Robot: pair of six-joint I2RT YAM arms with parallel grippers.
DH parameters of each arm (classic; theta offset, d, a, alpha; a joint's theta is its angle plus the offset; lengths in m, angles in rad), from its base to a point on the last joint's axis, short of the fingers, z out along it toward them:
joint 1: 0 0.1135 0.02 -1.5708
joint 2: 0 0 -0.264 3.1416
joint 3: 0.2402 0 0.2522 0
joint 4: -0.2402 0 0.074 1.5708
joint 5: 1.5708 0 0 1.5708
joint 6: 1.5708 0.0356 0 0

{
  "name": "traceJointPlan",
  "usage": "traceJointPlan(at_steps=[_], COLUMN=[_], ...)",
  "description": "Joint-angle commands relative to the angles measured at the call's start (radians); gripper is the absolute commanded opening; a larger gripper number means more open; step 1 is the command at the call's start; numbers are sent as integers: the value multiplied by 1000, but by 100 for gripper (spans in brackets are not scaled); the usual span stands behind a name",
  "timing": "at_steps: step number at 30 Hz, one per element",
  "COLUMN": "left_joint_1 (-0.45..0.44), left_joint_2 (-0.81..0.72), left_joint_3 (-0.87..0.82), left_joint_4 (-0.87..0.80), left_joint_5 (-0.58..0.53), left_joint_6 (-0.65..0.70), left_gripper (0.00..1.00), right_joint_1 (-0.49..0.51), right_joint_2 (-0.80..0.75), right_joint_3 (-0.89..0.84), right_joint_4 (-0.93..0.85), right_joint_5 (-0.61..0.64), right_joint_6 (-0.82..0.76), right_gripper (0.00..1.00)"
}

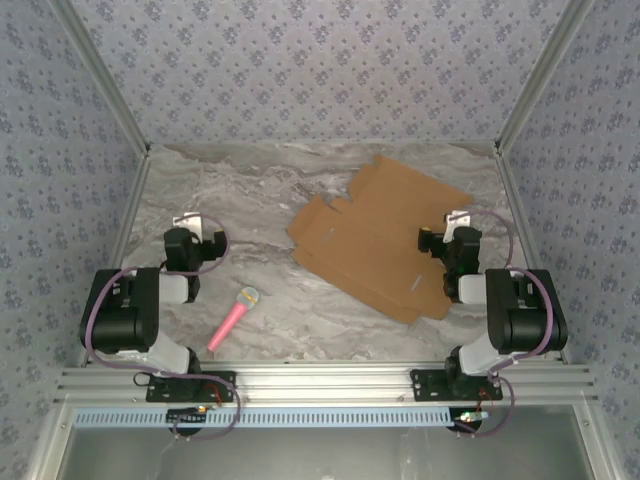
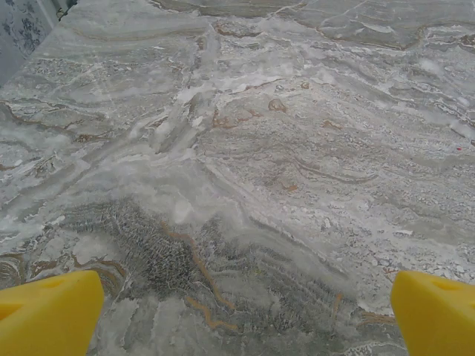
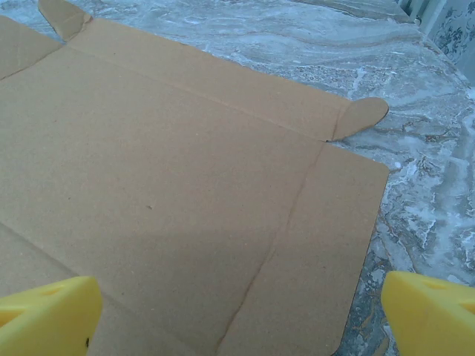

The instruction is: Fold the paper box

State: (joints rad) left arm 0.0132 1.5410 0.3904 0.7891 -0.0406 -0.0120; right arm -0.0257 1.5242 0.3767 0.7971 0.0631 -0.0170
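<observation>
When I look from the top: the paper box (image 1: 385, 240) is a flat brown sheet with flaps, not folded, lying on the right half of the counter (image 1: 250, 190).
How the paper box (image 3: 171, 185) looks up close: I see its creases, two small round flaps at the far edge, and bare counter (image 3: 438, 170) past its right edge.
My right fingers (image 3: 44, 315): the yellow tips are spread wide and hold nothing. One tip is over the cardboard and the other is over the marble.
My left fingers (image 2: 48, 315): also spread wide, holding nothing, over bare grey counter (image 2: 237, 148), well apart from the box.
Pink toy microphone (image 1: 233, 317): lying on the counter near my left arm.
</observation>
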Motion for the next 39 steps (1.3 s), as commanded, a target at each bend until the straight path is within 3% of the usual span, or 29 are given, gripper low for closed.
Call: traceJointPlan(at_steps=[1, 26, 33, 36, 39], left_joint_1=[5, 8, 8, 8, 8], left_joint_2=[-8, -9, -201, -286, -329], left_joint_3=[24, 23, 104, 141, 212], left_joint_4=[21, 23, -275, -397, -559], left_joint_5=[13, 13, -95, -122, -60], left_joint_6=[-10, -15, -68, -179, -338], left_gripper=[99, 99, 99, 99, 98], right_joint_1=[0, 1, -2, -17, -28], right_joint_2=[-3, -4, -172, -284, -390], right_joint_3=[12, 9, 77, 73, 102], right_joint_4=[8, 10, -243, -313, -458], right_joint_5=[-5, -4, 180, 225, 236], right_joint_6=[-1, -1, 74, 138, 221], right_gripper=[99, 99, 99, 99, 99])
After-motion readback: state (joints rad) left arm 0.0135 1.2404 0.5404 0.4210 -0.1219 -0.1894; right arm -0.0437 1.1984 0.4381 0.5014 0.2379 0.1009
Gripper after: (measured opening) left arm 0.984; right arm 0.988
